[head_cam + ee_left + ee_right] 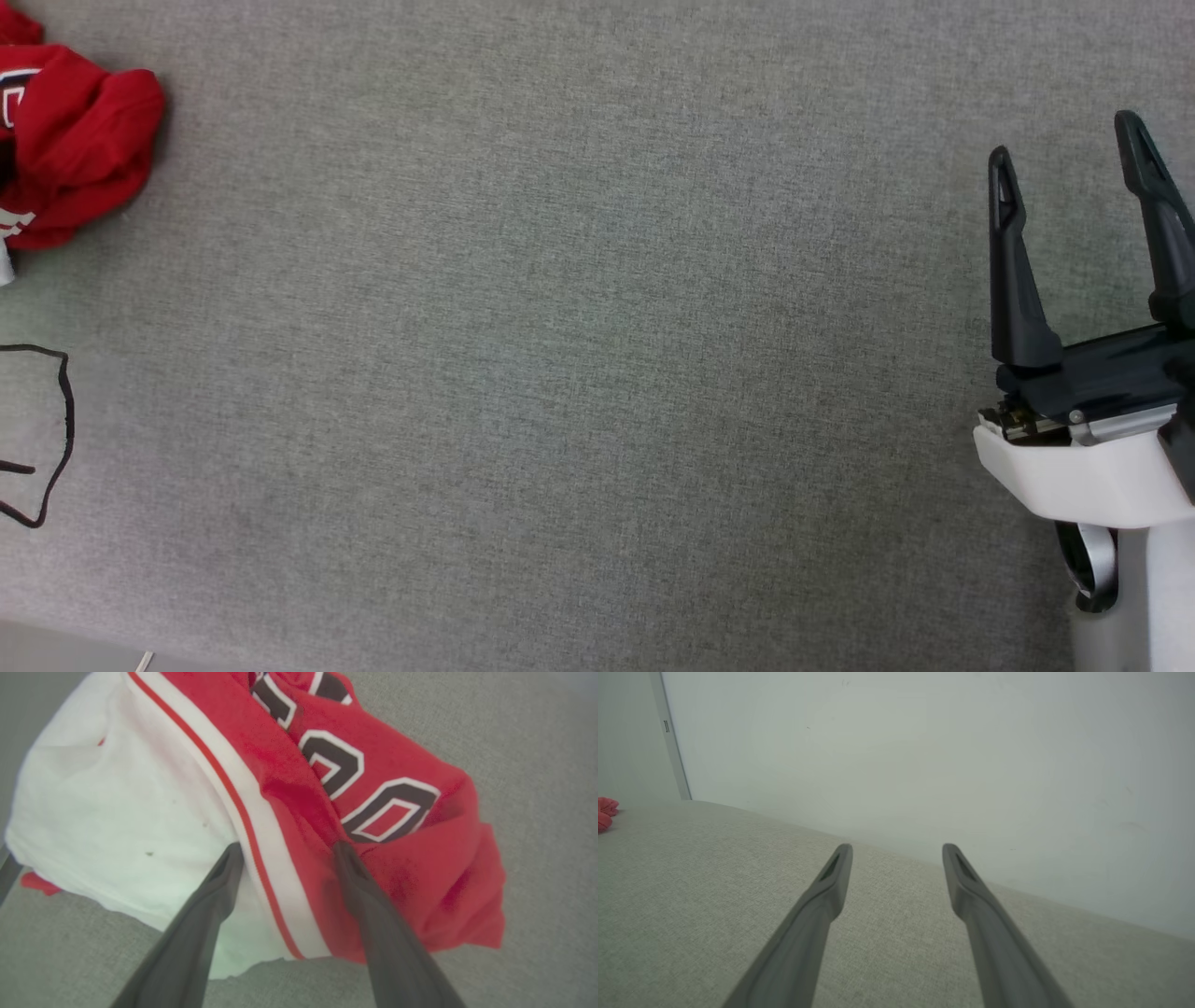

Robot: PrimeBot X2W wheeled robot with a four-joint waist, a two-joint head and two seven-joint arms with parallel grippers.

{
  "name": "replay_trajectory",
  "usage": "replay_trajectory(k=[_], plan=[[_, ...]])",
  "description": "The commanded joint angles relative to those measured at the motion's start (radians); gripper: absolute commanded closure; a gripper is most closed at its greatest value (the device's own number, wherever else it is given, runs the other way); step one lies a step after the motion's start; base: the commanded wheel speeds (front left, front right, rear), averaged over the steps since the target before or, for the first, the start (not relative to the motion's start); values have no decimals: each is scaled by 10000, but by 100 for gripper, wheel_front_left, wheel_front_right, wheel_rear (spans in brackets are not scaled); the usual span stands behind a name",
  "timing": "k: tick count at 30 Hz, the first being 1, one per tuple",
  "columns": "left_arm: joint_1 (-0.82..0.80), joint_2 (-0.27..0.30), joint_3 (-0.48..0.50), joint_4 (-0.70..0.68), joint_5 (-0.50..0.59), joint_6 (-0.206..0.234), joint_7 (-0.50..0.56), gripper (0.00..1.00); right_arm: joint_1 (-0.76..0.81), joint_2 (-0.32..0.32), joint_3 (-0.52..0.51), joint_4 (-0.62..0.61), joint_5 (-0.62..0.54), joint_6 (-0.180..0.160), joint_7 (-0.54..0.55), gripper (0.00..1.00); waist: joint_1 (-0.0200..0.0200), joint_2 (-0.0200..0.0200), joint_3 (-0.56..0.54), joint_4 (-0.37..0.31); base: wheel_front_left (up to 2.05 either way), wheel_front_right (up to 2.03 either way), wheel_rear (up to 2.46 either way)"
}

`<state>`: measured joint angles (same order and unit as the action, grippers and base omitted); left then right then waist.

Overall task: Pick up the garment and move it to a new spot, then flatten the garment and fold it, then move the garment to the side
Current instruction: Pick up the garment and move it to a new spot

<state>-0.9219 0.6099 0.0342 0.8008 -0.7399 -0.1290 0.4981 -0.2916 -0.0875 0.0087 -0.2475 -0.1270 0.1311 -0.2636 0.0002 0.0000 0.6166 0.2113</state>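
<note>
Grey fabric surface (pixel 597 373), crumpled red jersey (pixel 387 868) far left. The left gripper (pixel 288 847) is at it and the right gripper (pixel 1064 135) idle, both spread wide. Closing on this bunched heap might catch one layer only, and it would slip.

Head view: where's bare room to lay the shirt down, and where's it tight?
Bare: the whole middle of the grey table cover, from the crumpled shirt and the black drawn outline at the left edge across to the open right tool. Crowded: upper left, where the open left tool is right at the shirt.

One garment (pixel 411 877); two end effectors (pixel 288 845) (pixel 1065 135); one table (pixel 560 373).
</note>
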Motion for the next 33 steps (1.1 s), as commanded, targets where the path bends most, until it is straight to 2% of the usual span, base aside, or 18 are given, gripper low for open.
replay_trajectory(k=[1, 6, 12, 13, 14, 15, 24, 33], plan=[[-35, 35, -67, 25, -615, 5, 643, 0, -152, -75, -45, -108, -84, -7, -19, 0, -2, 0, 148, -64, 0, 0, 0], [461, 109, -678, 33, -1460, 4, 1860, 0, -180, -130, -87, -228, -106, -7, -19, 0, -2, 0, 329, -87, 0, 0, 0], [695, -93, -1214, 185, -1799, 4, 1799, 0, -222, -144, -56, -203, -99, -7, -19, 0, -2, 0, 378, -139, 0, 0, 0], [710, -82, -1350, 160, -1823, -1, 1775, 22, -239, -151, -61, -190, -83, -7, -19, 0, -2, 0, 361, -152, 0, 0, 0], [714, -42, -1462, 125, -1856, -4, 1674, 87, -250, -145, -74, -177, -57, -7, -19, 0, -2, 0, 330, -167, 0, 0, 0], [709, 3, -1583, 82, -1909, -6, 1614, 100, -244, -130, -79, -162, -38, -7, -19, 0, -2, 0, 285, -184, 0, 0, 0], [45, 1270, -2524, -876, -1919, 3, 448, 100, 25, 136, -125, 98, 215, -7, -19, 0, -2, 0, -715, -309, 0, 0, 0], [-658, 2228, -4335, -3348, -1762, 3, -212, 100, 342, 353, -261, 312, 539, -8, -19, 0, -2, 0, -1778, -659, 0, 0, 0]])
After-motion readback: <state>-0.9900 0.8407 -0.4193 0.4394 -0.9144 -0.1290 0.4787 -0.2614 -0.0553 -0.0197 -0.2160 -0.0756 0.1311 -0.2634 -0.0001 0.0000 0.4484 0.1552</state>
